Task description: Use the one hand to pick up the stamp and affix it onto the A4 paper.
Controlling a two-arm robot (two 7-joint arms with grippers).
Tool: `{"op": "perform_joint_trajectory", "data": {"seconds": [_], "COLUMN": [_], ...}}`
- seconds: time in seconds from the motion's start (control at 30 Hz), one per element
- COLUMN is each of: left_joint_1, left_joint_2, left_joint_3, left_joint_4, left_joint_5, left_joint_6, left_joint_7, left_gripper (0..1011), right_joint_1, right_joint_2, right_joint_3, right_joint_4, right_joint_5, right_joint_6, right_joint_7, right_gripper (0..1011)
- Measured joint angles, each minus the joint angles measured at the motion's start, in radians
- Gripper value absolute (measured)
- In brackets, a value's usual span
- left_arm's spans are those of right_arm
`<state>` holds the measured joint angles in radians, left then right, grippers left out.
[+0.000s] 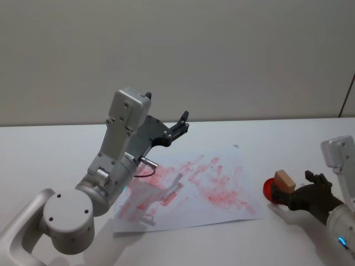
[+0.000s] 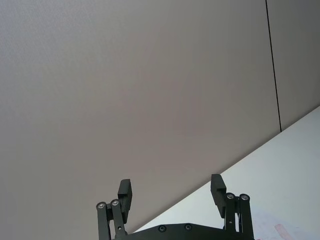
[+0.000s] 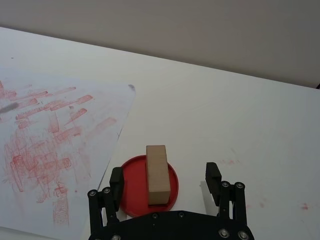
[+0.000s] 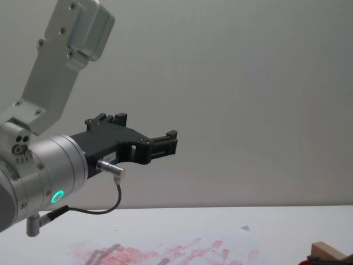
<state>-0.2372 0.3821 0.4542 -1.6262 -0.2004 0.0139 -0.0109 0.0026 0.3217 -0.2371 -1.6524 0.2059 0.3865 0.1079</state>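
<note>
The stamp [image 3: 158,172], a small tan wooden block, stands on a round red ink pad [image 3: 132,192] just right of the A4 paper [image 3: 50,140], a white sheet smeared with red prints. My right gripper [image 3: 165,179] is open, its two fingers on either side of the stamp with a gap on each side. In the head view the stamp [image 1: 283,179] and the right gripper [image 1: 291,188] are at the table's right. My left gripper [image 1: 182,123] is raised above the A4 paper [image 1: 188,188], open and holding nothing, pointing toward the wall.
The white table [image 1: 50,149] runs back to a plain grey wall. My raised left arm [image 4: 49,165] hangs over the left part of the paper and casts a shadow on it. The stamp's corner [image 4: 331,253] shows in the chest view.
</note>
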Motion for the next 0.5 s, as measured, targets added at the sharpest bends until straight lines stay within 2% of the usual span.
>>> {"op": "perform_joint_trajectory", "data": {"seconds": [0.2, 0.43, 0.5], "left_joint_1": [0.0, 0.0, 0.0], "left_joint_2": [0.0, 0.0, 0.0], "left_joint_3": [0.0, 0.0, 0.0], "left_joint_4": [0.0, 0.0, 0.0], "left_joint_5": [0.0, 0.0, 0.0], "left_joint_6": [0.0, 0.0, 0.0], "left_joint_7": [0.0, 0.0, 0.0], "left_gripper": [1001, 1001, 1001], "right_joint_1": [0.031, 0.052, 0.057], "right_joint_2": [-0.015, -0.026, -0.028], "right_joint_3": [-0.006, -0.01, -0.011], "right_joint_4": [0.037, 0.062, 0.067], "right_joint_5": [-0.02, -0.033, -0.036], "right_joint_6": [0.004, 0.007, 0.007], "right_joint_7": [0.024, 0.04, 0.044], "right_gripper": [994, 837, 766]}}
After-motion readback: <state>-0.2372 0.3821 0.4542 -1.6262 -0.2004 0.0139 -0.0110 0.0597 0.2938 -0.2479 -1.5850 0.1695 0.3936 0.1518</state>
